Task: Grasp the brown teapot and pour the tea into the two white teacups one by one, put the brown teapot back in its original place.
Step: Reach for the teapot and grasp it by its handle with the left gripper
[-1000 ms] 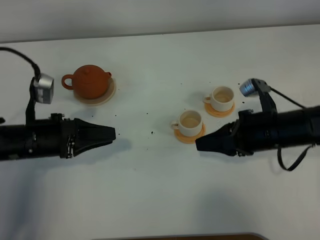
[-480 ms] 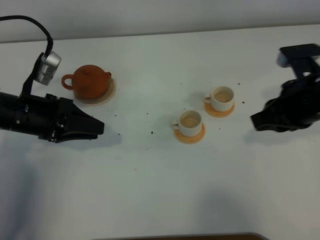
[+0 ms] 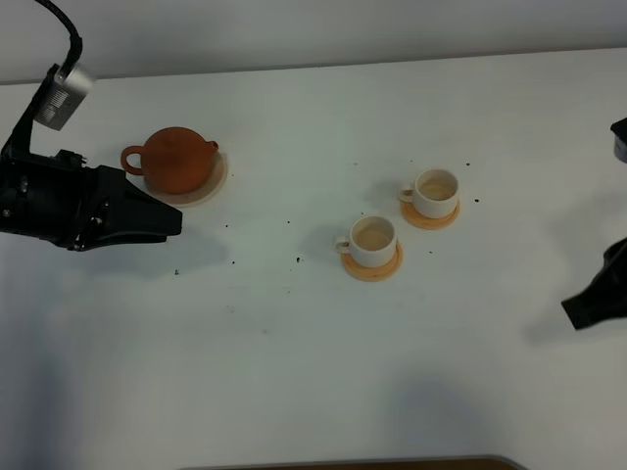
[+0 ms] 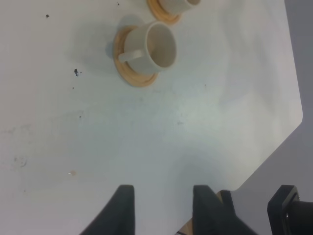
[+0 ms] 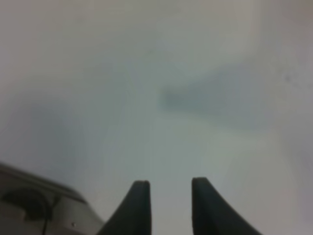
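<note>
The brown teapot (image 3: 178,160) is sitting upright on its cream saucer (image 3: 214,183) at the far left of the table (image 3: 294,352), with its lid on and its handle pointing left. The left gripper (image 3: 177,223) is hovering just on the near side of the saucer without touching it. In its wrist view its fingers (image 4: 123,210) are standing apart, with only table showing between them. The two white teacups are resting right of centre, the nearer cup (image 3: 373,237) on its orange coaster (image 3: 372,268) and the farther cup (image 3: 436,190) just beyond, to the right. The right gripper (image 3: 580,313) is hanging at the near right edge, well apart from the cups. Its wrist view is showing its fingers parted over blurred table.
</note>
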